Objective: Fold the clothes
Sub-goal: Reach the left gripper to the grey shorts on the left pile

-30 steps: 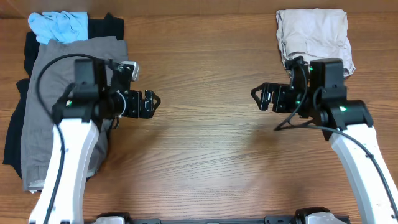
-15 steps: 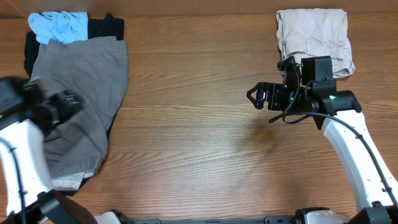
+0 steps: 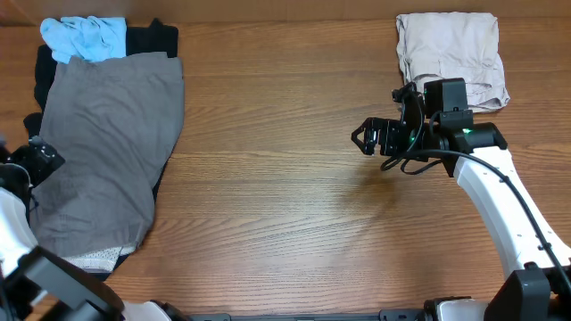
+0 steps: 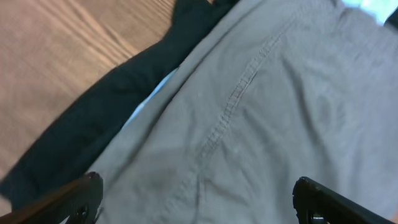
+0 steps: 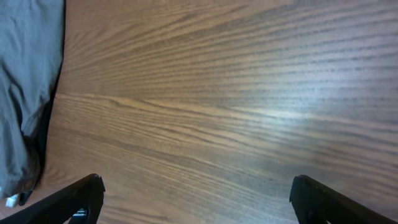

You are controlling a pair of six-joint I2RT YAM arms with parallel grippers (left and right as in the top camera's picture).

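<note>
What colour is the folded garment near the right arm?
The garment is light beige, best seen in the overhead view.

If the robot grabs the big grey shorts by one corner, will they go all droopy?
Probably droopy: the grey shorts lie limp and wrinkled, like soft woven cloth. They look light, yet might drag the black garment beneath them.

Mid-grey shorts (image 3: 107, 152) are showing a plain weave, crossed by a tone-on-tone stitched seam, with a black garment (image 3: 152, 37) edging them darkly. A light blue garment (image 3: 85, 37) is brightening the pile. A pale beige folded cloth (image 3: 451, 53) is contrasting with the warm brown, streak-grained wooden table (image 3: 285, 205). The right arm (image 3: 504, 196) is gleaming white, the right gripper (image 3: 361, 138) black, small green lights glowing.
</note>
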